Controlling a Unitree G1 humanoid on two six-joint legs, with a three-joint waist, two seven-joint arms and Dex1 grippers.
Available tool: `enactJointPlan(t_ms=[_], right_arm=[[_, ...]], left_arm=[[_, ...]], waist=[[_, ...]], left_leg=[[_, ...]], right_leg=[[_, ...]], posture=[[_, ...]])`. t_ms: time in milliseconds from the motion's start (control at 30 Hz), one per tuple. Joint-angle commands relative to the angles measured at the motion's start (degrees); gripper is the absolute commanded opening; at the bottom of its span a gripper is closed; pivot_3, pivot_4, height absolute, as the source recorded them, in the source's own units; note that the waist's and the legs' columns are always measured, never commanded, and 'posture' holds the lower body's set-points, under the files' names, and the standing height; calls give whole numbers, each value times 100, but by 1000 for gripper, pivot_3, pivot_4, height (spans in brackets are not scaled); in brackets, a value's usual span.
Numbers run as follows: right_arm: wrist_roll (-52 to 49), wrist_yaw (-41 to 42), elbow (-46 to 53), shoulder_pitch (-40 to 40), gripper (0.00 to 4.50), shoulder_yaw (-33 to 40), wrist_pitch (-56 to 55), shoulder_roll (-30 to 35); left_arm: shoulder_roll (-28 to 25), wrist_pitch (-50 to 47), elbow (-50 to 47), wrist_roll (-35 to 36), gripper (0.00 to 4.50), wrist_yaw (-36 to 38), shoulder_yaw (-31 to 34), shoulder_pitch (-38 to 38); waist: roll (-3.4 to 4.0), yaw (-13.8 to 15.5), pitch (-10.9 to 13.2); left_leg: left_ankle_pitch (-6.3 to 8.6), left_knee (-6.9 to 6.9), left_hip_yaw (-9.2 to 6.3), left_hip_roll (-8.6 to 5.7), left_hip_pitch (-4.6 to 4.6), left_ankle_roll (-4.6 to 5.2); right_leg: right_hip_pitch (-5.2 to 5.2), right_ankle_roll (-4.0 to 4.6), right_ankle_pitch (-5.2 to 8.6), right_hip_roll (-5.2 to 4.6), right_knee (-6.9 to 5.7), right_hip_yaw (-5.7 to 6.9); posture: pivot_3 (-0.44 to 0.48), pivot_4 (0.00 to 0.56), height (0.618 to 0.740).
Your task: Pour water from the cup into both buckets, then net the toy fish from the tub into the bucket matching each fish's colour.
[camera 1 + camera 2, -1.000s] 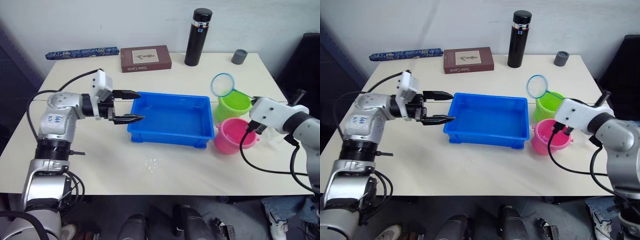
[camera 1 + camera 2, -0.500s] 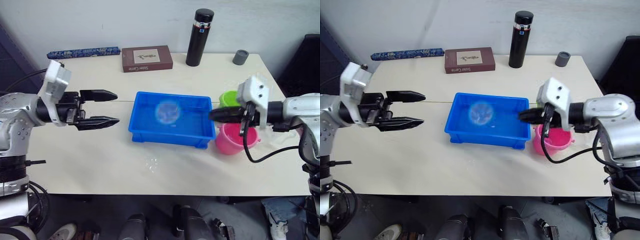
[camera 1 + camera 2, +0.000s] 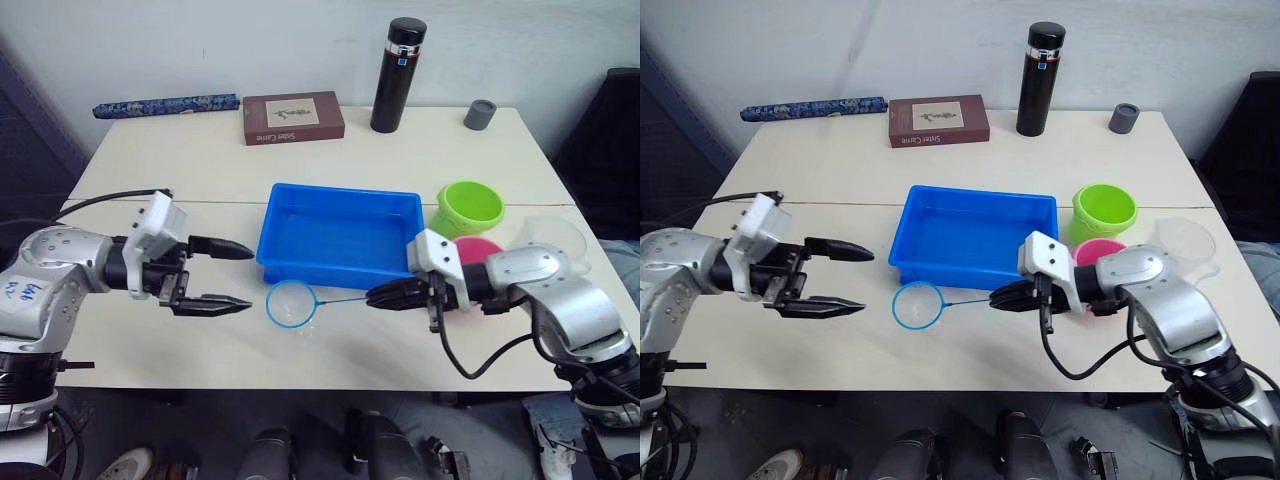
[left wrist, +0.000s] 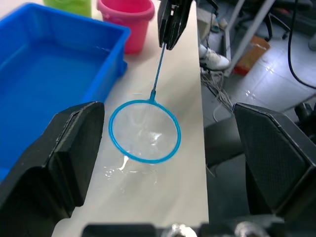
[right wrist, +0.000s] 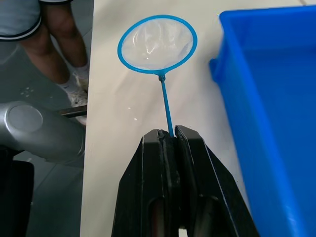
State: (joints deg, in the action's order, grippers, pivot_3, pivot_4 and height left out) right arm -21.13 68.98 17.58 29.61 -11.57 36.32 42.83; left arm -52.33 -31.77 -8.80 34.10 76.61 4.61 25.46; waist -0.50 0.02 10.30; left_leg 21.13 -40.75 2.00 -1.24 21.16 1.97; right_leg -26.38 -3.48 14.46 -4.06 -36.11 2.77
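Head views: right gripper clamps the net, hoop above the table before the tub, handle running left–right. Left wrist view: left gripper spread empty, hoop ahead. Right wrist view: tub beside.

net before tub, buckets right

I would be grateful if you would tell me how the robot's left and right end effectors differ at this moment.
The left end effector is open, its two black fingers spread wide and holding nothing; the right end effector is shut on the thin handle of the small round blue-rimmed hoop net. The left one sits left of the shallow rectangular bright blue plastic tub, the right one in front of its near right corner. Both point inward toward the net's hoop.
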Motion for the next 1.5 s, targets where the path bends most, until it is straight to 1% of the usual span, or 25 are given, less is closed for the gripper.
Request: enactJointPlan(t_ms=[33,133,300,467,667,733,767,800,900,933,1000,1133,1200,1300,1367,1500], right_arm=[[194,-158,-93,41,0,-230,-166,-137],[549,-372,-482,115,0,-605,-367,-388],[826,-556,-883,220,0,-921,-504,-796],[1091,-702,-1488,406,0,-1079,-803,-1209],[1204,-619,-1753,424,0,-1059,-1058,-1303],[1118,-470,-1722,424,841,-1034,-923,-1247],[1117,-460,-1694,412,1135,-1011,-938,-1240],[1125,-458,-1677,403,1576,-993,-957,-1239],[1143,-419,-1476,328,3174,-957,-847,-1088],[1088,-378,-1352,282,3605,-912,-740,-1000],[973,-311,-1096,179,3605,-815,-572,-828],[506,-173,-300,-172,3605,-449,-19,-369],[243,-122,136,-436,3605,-164,201,-84],[-257,-158,705,-801,3605,461,583,272],[-328,-340,932,-1062,3605,764,570,392],[-259,-620,1123,-1724,3605,1105,408,555]], left_arm=[[102,455,55,-324,4473,65,-257,-3],[289,791,284,-599,4473,13,-482,32],[451,1181,529,-914,4473,24,-663,-32],[522,1206,510,-962,4473,-19,-677,-50],[523,1225,419,-994,4473,-102,-670,-162],[554,1193,356,-952,4500,-184,-627,-207],[588,1152,318,-903,4500,-239,-596,-223],[612,1123,292,-868,4500,-277,-576,-232],[649,971,198,-830,4500,-428,-549,-299],[653,902,156,-870,4500,-540,-556,-334],[652,739,76,-904,4500,-731,-557,-389],[663,435,-119,-705,4500,-919,-425,-533],[680,246,-214,-706,4500,-1173,-330,-634],[667,-60,-324,-692,4500,-1541,-176,-847],[659,-10,-415,-740,4500,-1684,-59,-1115],[741,115,-740,-770,4500,-2070,230,-1788]], waist=[[0,-3,0],[0,-4,0],[0,-7,0],[-1,-12,-1],[-1,-10,-1],[-1,-13,-1],[-1,-13,-1],[-1,-13,-1],[-1,-12,-1],[-1,-10,-1],[-1,-5,-1],[-1,4,-1],[-1,2,0],[-1,7,0],[-1,-1,-1],[-1,5,-1]], left_leg=[[0,0,0,0,0,0],[0,0,2,0,-1,0],[0,-1,2,0,4,0],[0,-4,2,1,3,0],[0,-4,0,0,4,1],[0,-3,-1,0,4,1],[0,-3,-1,1,4,1],[0,-3,-1,1,4,1],[1,-3,-1,1,4,1],[1,-3,-1,1,4,1],[1,-2,-2,1,4,2],[2,-3,-6,0,5,4],[3,-2,-5,1,5,4],[3,4,-8,2,3,4],[4,5,-8,2,1,4],[4,23,-7,3,-7,2]], right_leg=[[0,0,0,1,0,0],[1,0,0,1,0,0],[-4,0,0,3,-3,2],[-3,0,0,2,-6,1],[-3,0,0,0,-4,2],[-3,0,0,0,-4,2],[-3,0,0,0,-4,2],[-3,0,0,0,-4,2],[-3,0,0,0,-4,2],[-4,0,0,-1,-4,2],[-3,0,0,-2,-3,2],[-2,0,0,-4,-1,3],[-2,0,0,-5,5,2],[-2,0,0,-5,12,2],[0,0,0,-7,16,1],[1,3,2,-7,18,-1]], posture=[[0,150,740],[0,150,740],[0,150,740],[0,150,740],[0,150,740],[0,150,740],[0,150,740],[0,150,740],[0,150,740],[0,150,740],[0,150,740],[0,150,740],[0,150,740],[0,150,740],[0,150,740],[0,150,740]])
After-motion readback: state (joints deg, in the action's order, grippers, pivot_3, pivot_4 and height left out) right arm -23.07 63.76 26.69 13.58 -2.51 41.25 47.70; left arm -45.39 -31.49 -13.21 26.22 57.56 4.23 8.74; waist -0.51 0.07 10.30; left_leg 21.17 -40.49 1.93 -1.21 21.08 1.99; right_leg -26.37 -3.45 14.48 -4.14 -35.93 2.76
